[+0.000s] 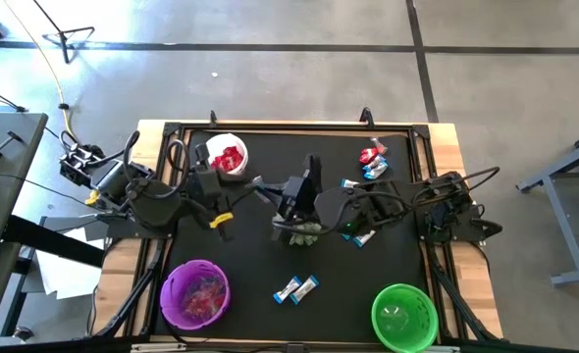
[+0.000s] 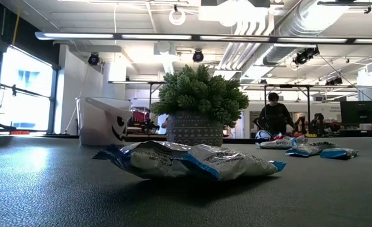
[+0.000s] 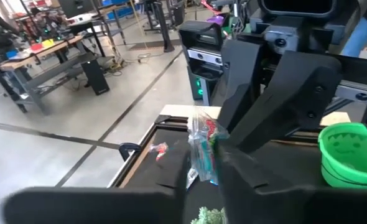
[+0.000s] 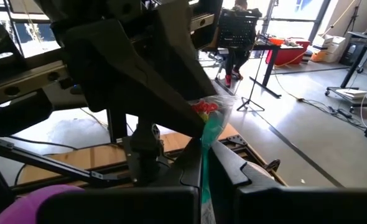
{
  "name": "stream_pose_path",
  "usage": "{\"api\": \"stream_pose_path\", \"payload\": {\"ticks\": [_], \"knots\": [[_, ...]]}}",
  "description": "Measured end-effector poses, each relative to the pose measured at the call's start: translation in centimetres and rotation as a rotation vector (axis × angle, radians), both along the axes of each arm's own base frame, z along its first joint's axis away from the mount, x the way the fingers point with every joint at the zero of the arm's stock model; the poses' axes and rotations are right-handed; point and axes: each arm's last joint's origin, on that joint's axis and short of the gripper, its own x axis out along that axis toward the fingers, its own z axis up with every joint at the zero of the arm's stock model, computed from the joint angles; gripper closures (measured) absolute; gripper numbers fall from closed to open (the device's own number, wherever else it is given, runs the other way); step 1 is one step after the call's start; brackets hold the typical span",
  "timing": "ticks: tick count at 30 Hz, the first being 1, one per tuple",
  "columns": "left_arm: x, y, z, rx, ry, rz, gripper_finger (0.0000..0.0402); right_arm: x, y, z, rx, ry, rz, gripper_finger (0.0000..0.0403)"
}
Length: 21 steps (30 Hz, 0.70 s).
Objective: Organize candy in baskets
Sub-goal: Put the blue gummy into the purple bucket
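Above the middle of the black table my two grippers meet tip to tip, the left gripper (image 1: 288, 201) coming from the left and the right gripper (image 1: 317, 204) from the right. Between them hangs one candy (image 3: 203, 149) in a clear wrapper with red and teal inside; my right gripper (image 4: 205, 177) is shut on it. Directly below stands the spiky pale-green plant in its grey pot. The white basket (image 1: 228, 157) at the far left holds red candy, the purple basket (image 1: 196, 294) at the near left holds pinkish candy, and the green basket (image 1: 404, 316) stands at the near right. My right gripper pinches the clear-wrapped candy between its two fingers, on the wrapper's lower part (image 4: 203, 158). The fingers (image 3: 246, 124) come level from the table's right. The candy stands upright in the hold, its red end (image 4: 205, 109) on top, lifted clear of the table.
Loose blue-and-silver candy lies near the front edge (image 1: 296, 288), right of centre (image 1: 360, 235) and, with red pieces, at the far right (image 1: 373, 162). The wooden table frame (image 1: 152, 137) rims the black mat. A person sits in the room beyond (image 2: 274, 116).
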Motion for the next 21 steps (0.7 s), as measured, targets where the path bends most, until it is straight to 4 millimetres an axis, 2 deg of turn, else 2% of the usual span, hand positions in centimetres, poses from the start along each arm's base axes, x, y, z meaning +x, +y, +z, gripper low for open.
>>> {"api": "stream_pose_path", "payload": {"ticks": [3,10,21], "knots": [[0.00,-0.01,0.00,-0.003,0.000,-0.003,0.0390,0.00,-0.02,-0.03,-0.001,0.004,0.000,0.0400],[0.05,-0.04,-0.06,-0.005,0.002,-0.002,0.0399,-0.05,-0.04,-0.15,-0.006,0.015,-0.009,0.0384],[-0.02,-0.03,-0.26,0.005,0.021,-0.001,0.0401,-0.36,-0.14,-0.72,-0.079,0.101,-0.019,0.0248]]}}
